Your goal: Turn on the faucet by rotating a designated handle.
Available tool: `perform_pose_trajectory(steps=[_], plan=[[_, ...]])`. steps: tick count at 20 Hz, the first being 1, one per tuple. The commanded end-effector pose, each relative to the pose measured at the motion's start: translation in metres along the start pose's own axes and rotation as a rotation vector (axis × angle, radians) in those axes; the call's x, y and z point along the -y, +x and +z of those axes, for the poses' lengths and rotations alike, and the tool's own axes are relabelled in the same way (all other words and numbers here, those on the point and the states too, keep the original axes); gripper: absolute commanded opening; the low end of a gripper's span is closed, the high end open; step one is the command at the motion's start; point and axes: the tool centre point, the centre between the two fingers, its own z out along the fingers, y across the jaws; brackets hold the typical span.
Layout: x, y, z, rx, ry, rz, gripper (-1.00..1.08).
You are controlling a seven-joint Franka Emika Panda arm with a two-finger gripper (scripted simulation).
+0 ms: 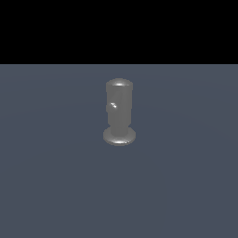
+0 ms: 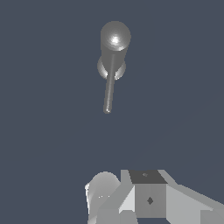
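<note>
Faucet (image 1: pixel 119 111) upright, mid-counter (image 1: pixel 46 186). Wrist view: handle (image 2: pixel 109 87) runs from the domed top toward 6 o'clock, tip free. Claw (image 2: pixel 131 205) well apart, holding nothing; opening cannot be told. Looks rigid, smooth metal, likely slippery. Push or grip near the rod's tip for leverage.

The faucet (image 1: pixel 119 111) stands alone on the flat worktop (image 1: pixel 46 186), with open surface on every side of its base. The only thing jutting into that room is the handle (image 2: pixel 109 87), a thin rod reaching sideways from near the top; in the exterior view it points toward the camera, foreshortened
</note>
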Motion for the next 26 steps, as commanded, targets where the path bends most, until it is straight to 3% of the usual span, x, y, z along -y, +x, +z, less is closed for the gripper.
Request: perform_pose_trajectory(steps=[1,12,26], plan=[[0.000,0.000,0.000,0.000,0.000,0.000,-1.00],[0.009,0.007,0.031,0.004,0.007,0.015,-1.00],[0.043,0.031,0.141,0.016,0.032,0.067,-1.00]])
